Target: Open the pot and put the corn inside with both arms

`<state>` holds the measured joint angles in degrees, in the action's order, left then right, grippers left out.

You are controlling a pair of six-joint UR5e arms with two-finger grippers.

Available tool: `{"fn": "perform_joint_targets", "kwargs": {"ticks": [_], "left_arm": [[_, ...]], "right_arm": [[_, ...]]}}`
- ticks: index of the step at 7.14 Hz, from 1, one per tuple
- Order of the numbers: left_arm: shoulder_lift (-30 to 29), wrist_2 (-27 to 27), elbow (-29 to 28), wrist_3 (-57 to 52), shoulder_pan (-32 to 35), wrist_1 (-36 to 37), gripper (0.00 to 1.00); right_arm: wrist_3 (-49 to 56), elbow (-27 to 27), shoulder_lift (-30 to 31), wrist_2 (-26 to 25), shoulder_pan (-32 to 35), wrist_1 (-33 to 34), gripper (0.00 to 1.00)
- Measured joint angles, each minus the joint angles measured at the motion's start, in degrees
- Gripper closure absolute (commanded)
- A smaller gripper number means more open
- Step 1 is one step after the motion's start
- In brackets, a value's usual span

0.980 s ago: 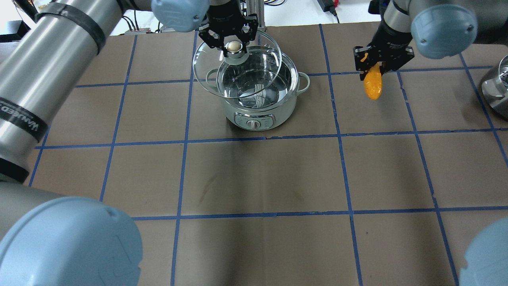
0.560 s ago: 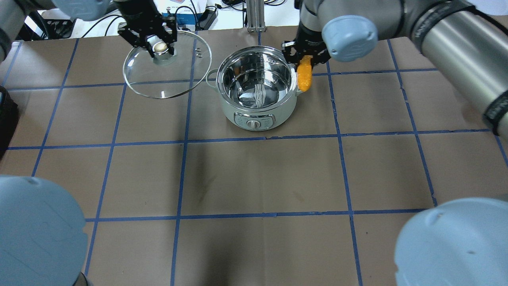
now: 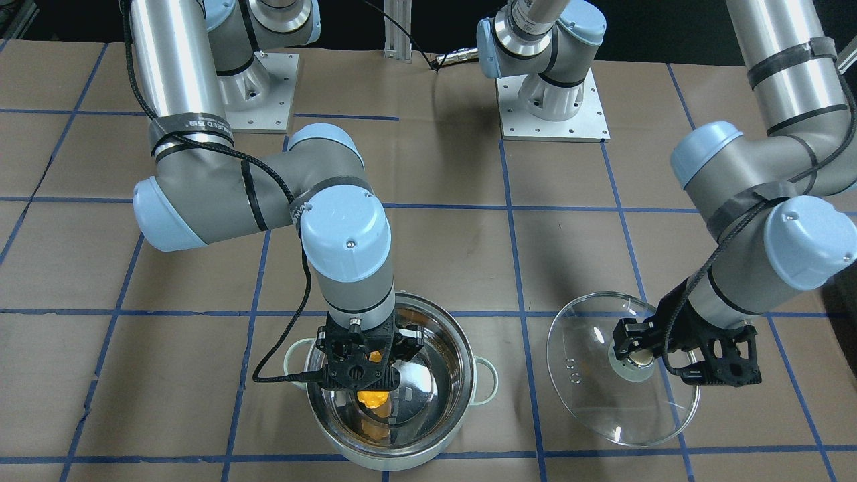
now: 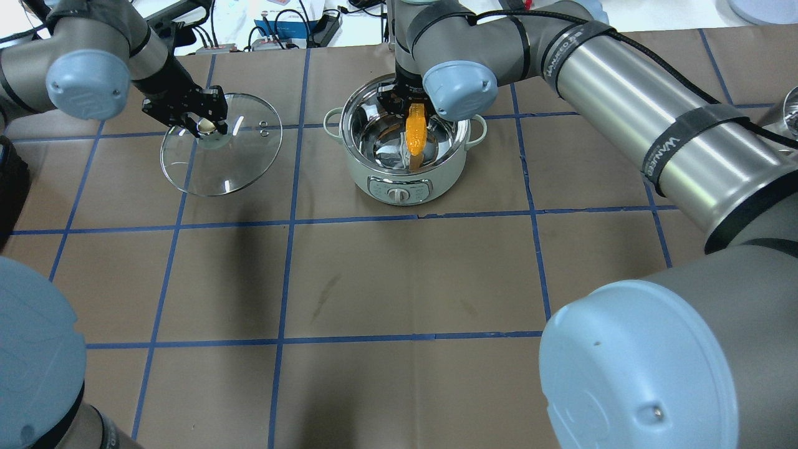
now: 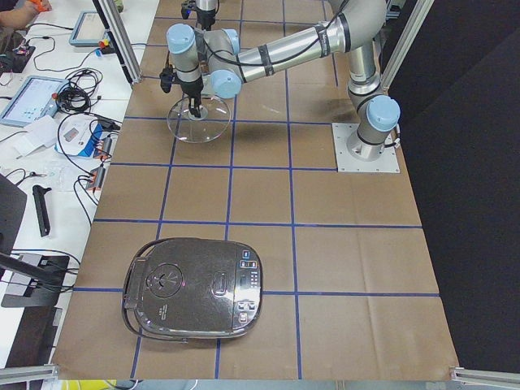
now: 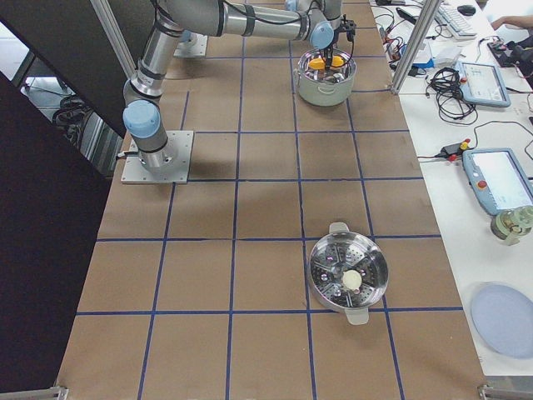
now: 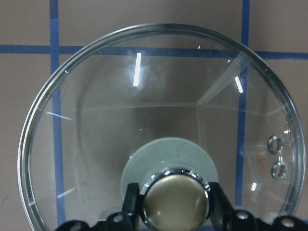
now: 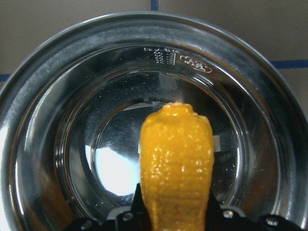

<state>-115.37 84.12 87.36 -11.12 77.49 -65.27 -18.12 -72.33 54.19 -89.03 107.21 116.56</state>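
The stainless pot (image 4: 405, 181) stands open at the far middle of the table, and also shows in the front view (image 3: 462, 348). My right gripper (image 4: 413, 112) is shut on the yellow-orange corn (image 4: 414, 134) and holds it end-down inside the pot's rim; the right wrist view shows the corn (image 8: 177, 163) above the shiny pot bottom (image 8: 72, 120). My left gripper (image 4: 206, 126) is shut on the knob (image 7: 175, 199) of the glass lid (image 4: 230, 168) and holds it tilted, left of the pot and apart from it. The lid's edge is clear of the table.
A dark rice cooker (image 5: 195, 292) sits at the table's left end. A steel steamer pot (image 6: 348, 279) sits at the right end, and shows at the overhead view's right edge (image 4: 788, 112). Cables and tablets lie beyond the far edge.
My left gripper carried the lid further left and lower, away from the pot. My right gripper moved the corn from the pot's right rim to inside the pot.
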Motion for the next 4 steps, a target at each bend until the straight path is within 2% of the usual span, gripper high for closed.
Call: {"fn": "perform_joint_targets", "kwargs": {"ticks": [2, 3, 4], "left_arm": [[-2.87, -0.13, 2.91, -0.84, -0.27, 5.61, 0.88], [-3.7, -0.23, 3.75, -0.91, -0.3, 7.09, 0.59], [-4.2, -0.29, 4.29, -0.91, -0.32, 7.73, 0.01]], "right_arm": [[0.71, -0.21, -2.24, 0.0, 0.21, 2.58, 0.82], [0.75, -0.24, -3.06, 0.04, 0.37, 3.5, 0.79], [0.76, -0.39, -3.77, 0.13, 0.49, 4.22, 0.78]]}}
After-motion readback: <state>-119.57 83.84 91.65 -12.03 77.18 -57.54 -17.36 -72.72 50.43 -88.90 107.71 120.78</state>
